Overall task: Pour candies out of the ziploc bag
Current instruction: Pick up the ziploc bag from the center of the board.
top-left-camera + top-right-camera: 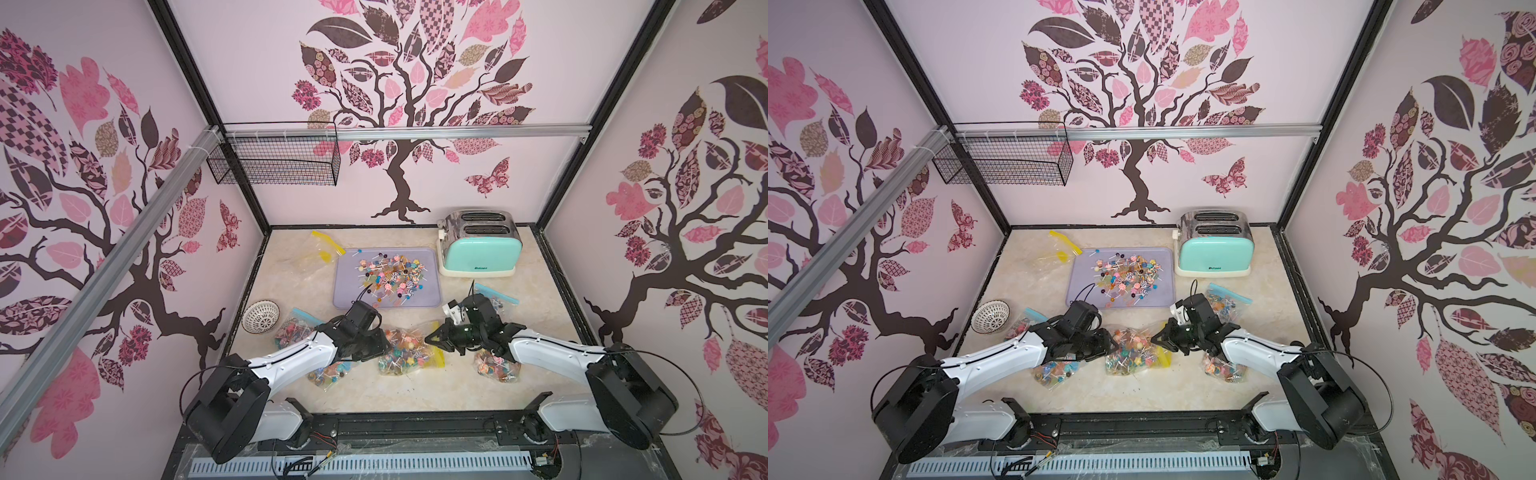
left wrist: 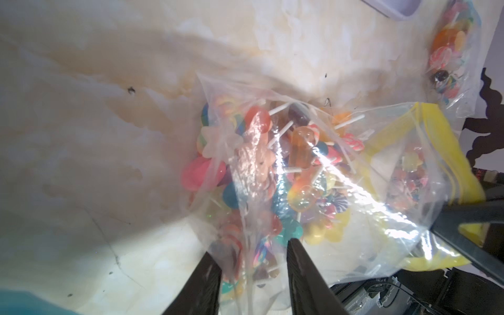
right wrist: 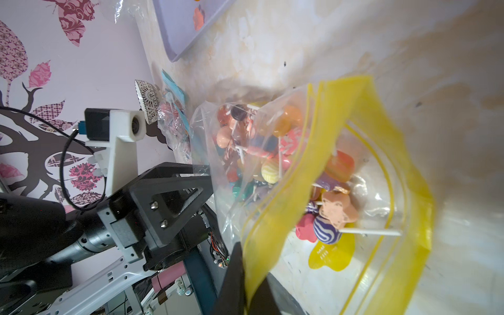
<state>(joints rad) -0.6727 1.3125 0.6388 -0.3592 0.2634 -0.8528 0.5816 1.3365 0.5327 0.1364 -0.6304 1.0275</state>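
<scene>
A booth of pale pink walls [image 1: 249, 62], printed with dark trees and pink leaves, encloses a cream marble table [image 1: 415, 390]. A black wire basket [image 1: 274, 162] hangs on the back wall, far beyond both tools.

Two white-and-black arms reach in from the near edge and bend towards each other. The left arm [image 1: 291, 357] stretches low over the table with its wrist turned inward. The right arm [image 1: 548, 345] mirrors it, forearm low and wrist folded towards the centre, so the two tools point at one another.

Just beyond the grippers lies a lilac tray [image 1: 349, 291] holding a heap of loose sweets [image 1: 388, 276]. A mint-green toaster [image 1: 482, 253] stands further out, beyond the right gripper and beside the tray.

Between the two tools is the ziploc bag [image 1: 405, 349], clear with a yellow zip band. The right gripper [image 3: 249, 272] is closed tight, pinching one lip of the yellow band, and the bag's mouth gapes open. The left gripper [image 2: 251, 246] sits at the bag's opposite end. Its jaws stand partway apart with clear film and sweets between them. Whether they press the bag cannot be told.

A second filled bag [image 1: 328, 374] lies under the left arm and a third filled bag [image 1: 496, 365] under the right. A small patterned bowl [image 1: 261, 316] sits well out to the left gripper's outer side.

The candies [image 2: 300, 152], bright lollipops on thin white sticks, are inside the ziploc bag.
</scene>
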